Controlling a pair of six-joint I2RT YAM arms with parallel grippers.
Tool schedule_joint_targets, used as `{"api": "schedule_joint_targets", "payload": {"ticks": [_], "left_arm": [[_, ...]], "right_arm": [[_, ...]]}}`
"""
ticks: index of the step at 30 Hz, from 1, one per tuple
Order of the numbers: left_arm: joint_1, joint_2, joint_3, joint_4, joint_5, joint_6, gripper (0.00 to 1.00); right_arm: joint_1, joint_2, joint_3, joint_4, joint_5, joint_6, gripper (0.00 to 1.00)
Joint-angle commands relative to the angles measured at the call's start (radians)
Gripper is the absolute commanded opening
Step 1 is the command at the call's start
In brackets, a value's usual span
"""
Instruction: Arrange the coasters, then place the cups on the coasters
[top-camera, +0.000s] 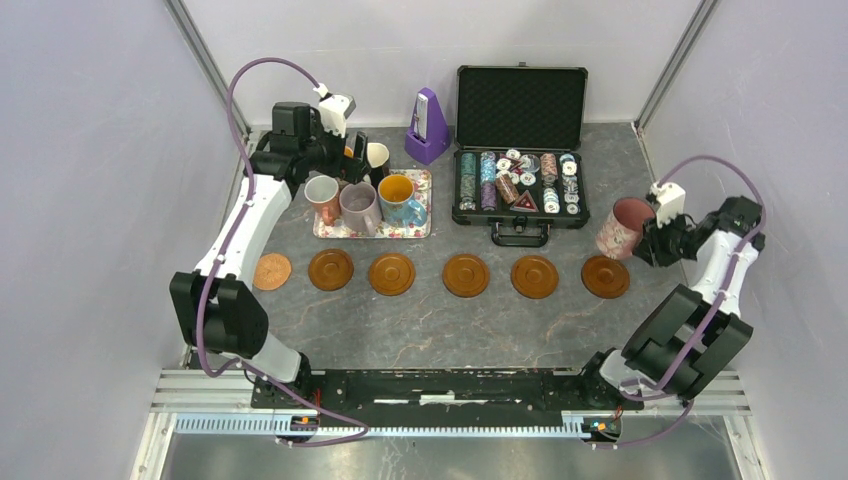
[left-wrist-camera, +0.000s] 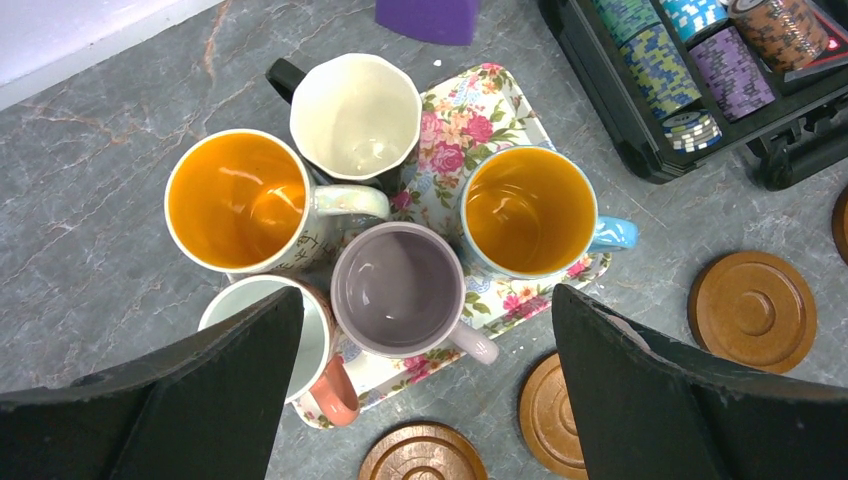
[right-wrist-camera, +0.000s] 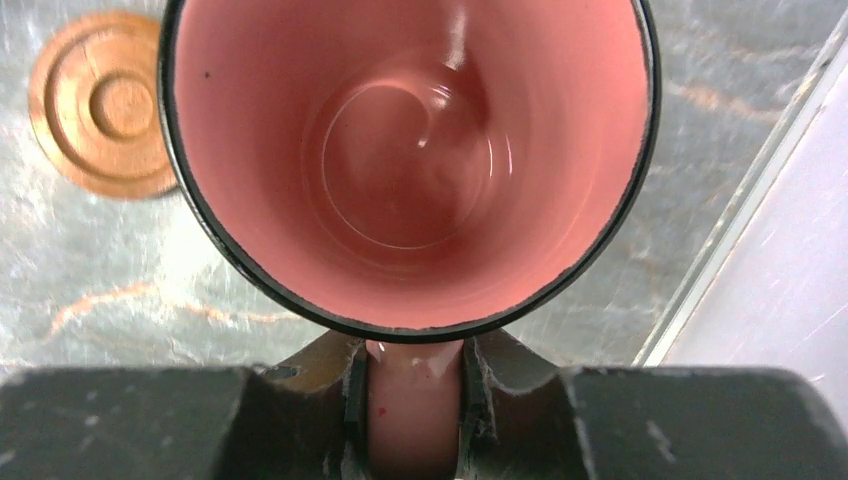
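Observation:
Several reddish-brown coasters lie in a row across the table, from the leftmost coaster to the rightmost coaster. Five cups stand packed together on a floral tray. My left gripper hovers open above them. In the left wrist view the left gripper straddles the lilac cup, with nothing gripped. My right gripper is shut on the handle of a pink cup, tilted just behind the rightmost coaster. The right wrist view shows the pink cup with its handle pinched in the right gripper.
A purple metronome stands behind the tray. An open black case of poker chips sits at the back centre. Enclosure walls rise close on both sides. One coaster shows below the held cup, off to its left.

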Motion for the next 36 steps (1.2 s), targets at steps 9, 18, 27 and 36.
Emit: {"api": "schedule_joint_targets", "payload": {"ticks": [9,18,27,36], "left_arm": [[-0.038,-0.007,0.002,0.03,-0.098,-0.015,1.0],[-0.038,-0.036,-0.03,0.028,-0.131,-0.003,1.0],[-0.038,-0.042,-0.025,0.015,-0.14,0.022,1.0],[-0.039,-0.029,-0.008,0.004,-0.136,0.023,1.0]], "right_arm": [[-0.12,-0.165,-0.255,0.115,-0.154,-0.291,0.0],[-0.136,-0.158,-0.314,0.169,-0.136,-0.297,0.0],[-0.155,-0.138,-0.356,0.162,-0.122,-0.342,0.0],[-0.176,-0.141,-0.398,0.16,-0.109,-0.384,0.04]]}}
